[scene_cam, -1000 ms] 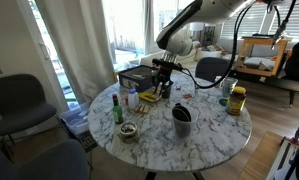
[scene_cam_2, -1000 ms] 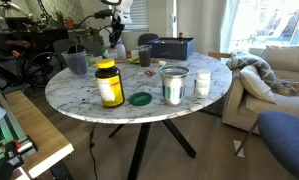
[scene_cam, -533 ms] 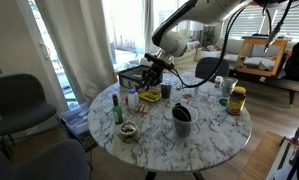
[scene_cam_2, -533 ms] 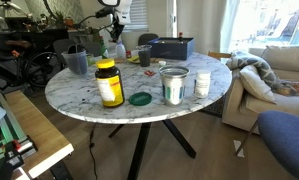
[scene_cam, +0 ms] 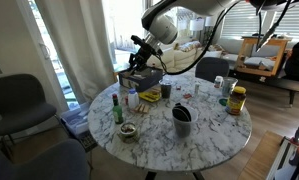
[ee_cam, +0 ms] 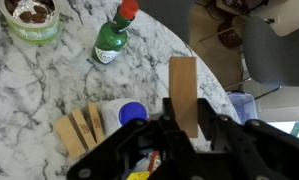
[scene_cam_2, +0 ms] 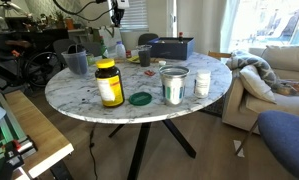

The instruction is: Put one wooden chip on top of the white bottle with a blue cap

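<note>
I have the end effector [ee_cam: 185, 128] clamped on one wooden chip [ee_cam: 183, 85], up off the table [ee_cam: 49, 85] just beside the blue bottle cap [ee_cam: 133, 112]; risk: long chip, small cap, an off-centre release tips it off.

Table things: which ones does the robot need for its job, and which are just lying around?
For the job: wooden chip held in the gripper; white bottle with blue cap; spare wooden chips beside it.
Just lying about: green bottle; small bowl; yellow-labelled jar; green lid.
</note>
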{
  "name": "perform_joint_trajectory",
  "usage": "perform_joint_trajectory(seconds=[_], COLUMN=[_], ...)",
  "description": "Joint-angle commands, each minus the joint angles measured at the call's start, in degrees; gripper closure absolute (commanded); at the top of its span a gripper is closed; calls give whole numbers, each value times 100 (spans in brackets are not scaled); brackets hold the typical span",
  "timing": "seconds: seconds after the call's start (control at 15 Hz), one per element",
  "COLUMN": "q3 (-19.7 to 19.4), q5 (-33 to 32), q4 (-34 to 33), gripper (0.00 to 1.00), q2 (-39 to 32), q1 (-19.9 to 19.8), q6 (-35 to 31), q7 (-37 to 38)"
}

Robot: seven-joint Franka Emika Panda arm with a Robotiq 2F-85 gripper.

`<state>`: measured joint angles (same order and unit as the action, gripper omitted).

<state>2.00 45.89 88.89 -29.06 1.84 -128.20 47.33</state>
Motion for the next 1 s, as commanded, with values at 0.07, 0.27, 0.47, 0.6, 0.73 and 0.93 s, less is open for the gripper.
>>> perform_joint_trajectory(seconds=[0.07,0.27,0.47,0.6,0.73,0.93], q3=[-13,-263,-324,-63,-78,-121], q5=[-5,-777,-1559,-1268,-1346,-1447], q4=[-8,-74,-167,-230,-65,-148], gripper=[93,93,93,93,71,93], q2=[1,-31,-96,-157,-44,-144], q1=[-4,190,259,65,92,141], q6=[15,182,429,557,369,359], q7=[5,539,1021,949,864,1025])
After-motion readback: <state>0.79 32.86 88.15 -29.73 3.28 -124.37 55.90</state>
